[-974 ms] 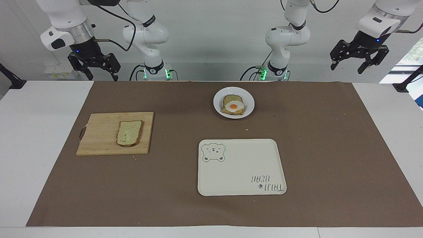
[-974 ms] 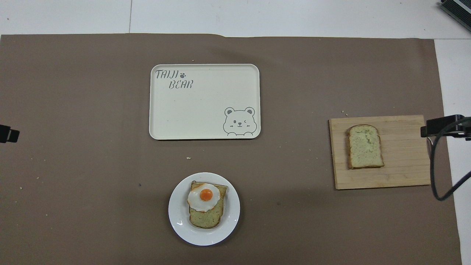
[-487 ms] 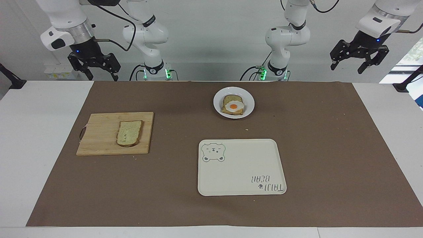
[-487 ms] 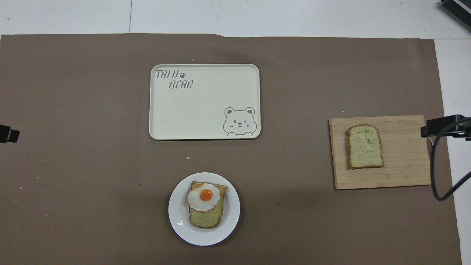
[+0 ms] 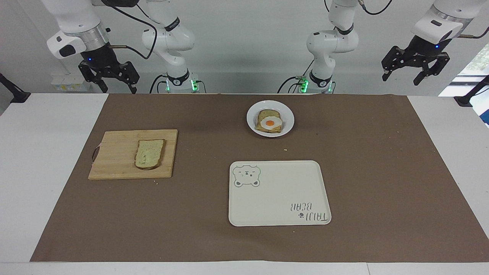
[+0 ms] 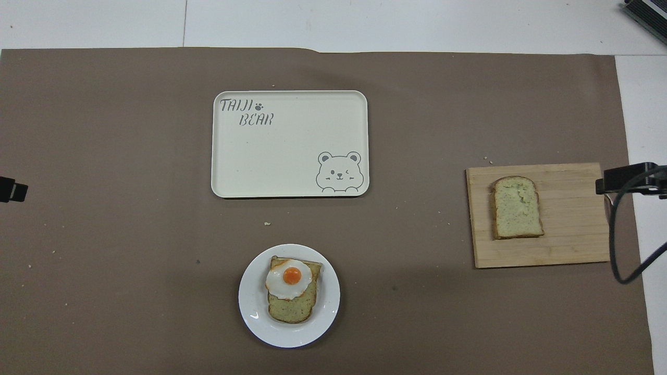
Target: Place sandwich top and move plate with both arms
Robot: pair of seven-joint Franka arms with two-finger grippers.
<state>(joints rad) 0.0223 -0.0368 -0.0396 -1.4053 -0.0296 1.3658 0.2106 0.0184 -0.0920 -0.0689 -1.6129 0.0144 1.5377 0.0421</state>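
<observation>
- Your right gripper hangs high over the table's edge at the right arm's end, fingers spread and holding nothing.
- Your left gripper hangs likewise over the left arm's end, fingers apart and empty; both arms wait, well apart from everything on the table.
- The sandwich top lies flat on a wooden cutting board toward the right arm's end of the brown mat. It is a pale, speckled slice with a brown crust, one end rounded.
- The plate, small, round and white with a raised rim, sits near the robots and carries a bread slice topped with a fried egg.
- A cream tray with a bear drawing lies farther from the robots than the plate, with nothing on it.
- Risk, as I judge it: the slice looks soft, so a hard pinch could tear or fold it; a flat slice also gives your fingers little edge to catch.
- Setting it down off-centre could push the egg sideways or leave the top overhanging.
- The plate's rim is low and smooth; uneven lifting by the two arms could tilt it and slide the sandwich off.
</observation>
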